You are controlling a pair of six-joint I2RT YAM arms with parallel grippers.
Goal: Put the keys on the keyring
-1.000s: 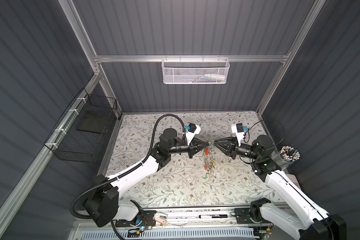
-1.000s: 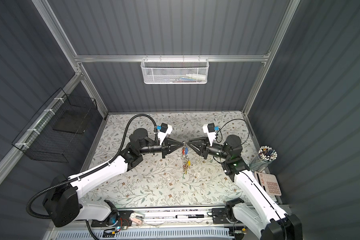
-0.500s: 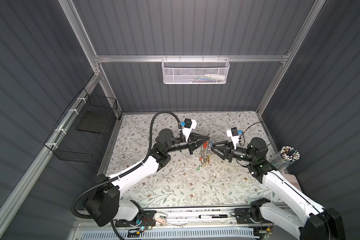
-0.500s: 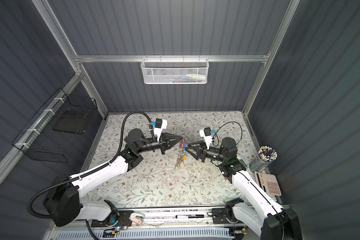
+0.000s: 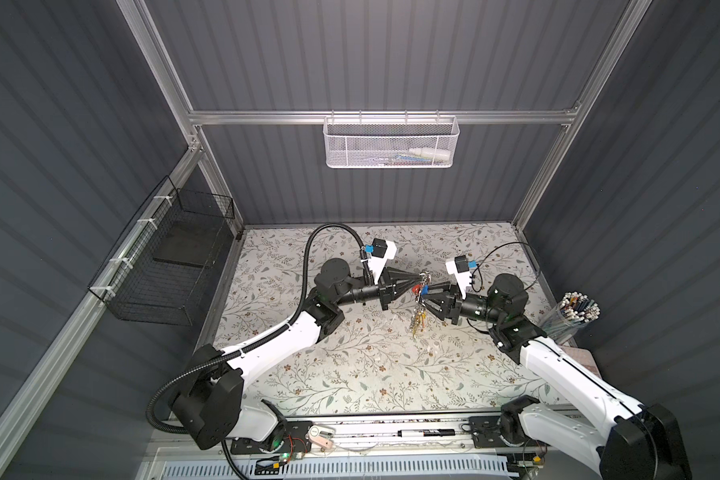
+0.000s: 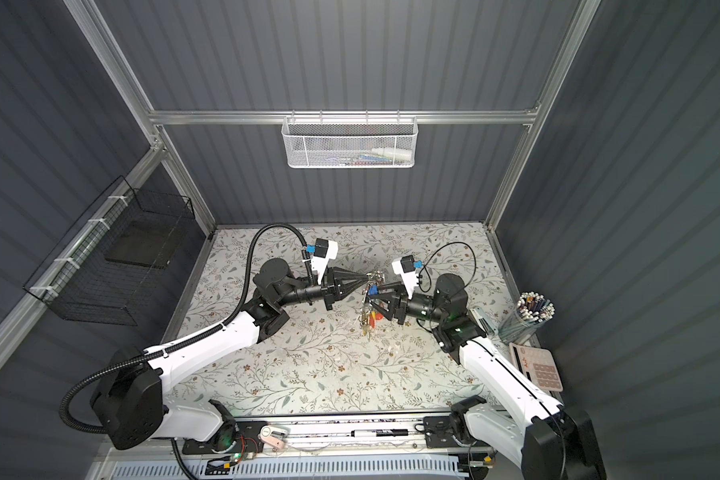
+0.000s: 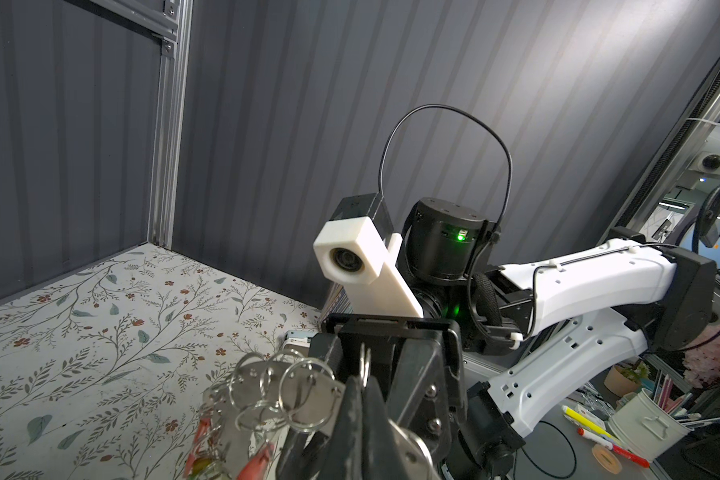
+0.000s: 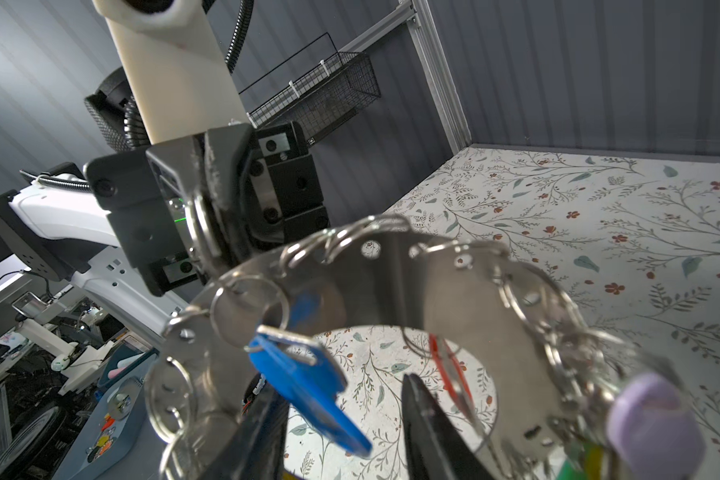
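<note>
The keyring (image 8: 391, 286), a large flat grey metal ring plate hung with coloured tags, is held above the floral tabletop (image 5: 350, 365). The left gripper (image 8: 216, 216) is clenched on a silver split ring (image 8: 199, 226) at its rim. The right gripper (image 5: 427, 296) is released, with its fingers apart before the plate's hole. The keys (image 8: 304, 374), silver with a blue plastic tag, hang from a rim ring just above it.

The floral-patterned table (image 5: 350, 365) carries a clear cup of pens (image 5: 576, 318) at its right edge, with a pink calculator (image 6: 539, 370) just beside it.
</note>
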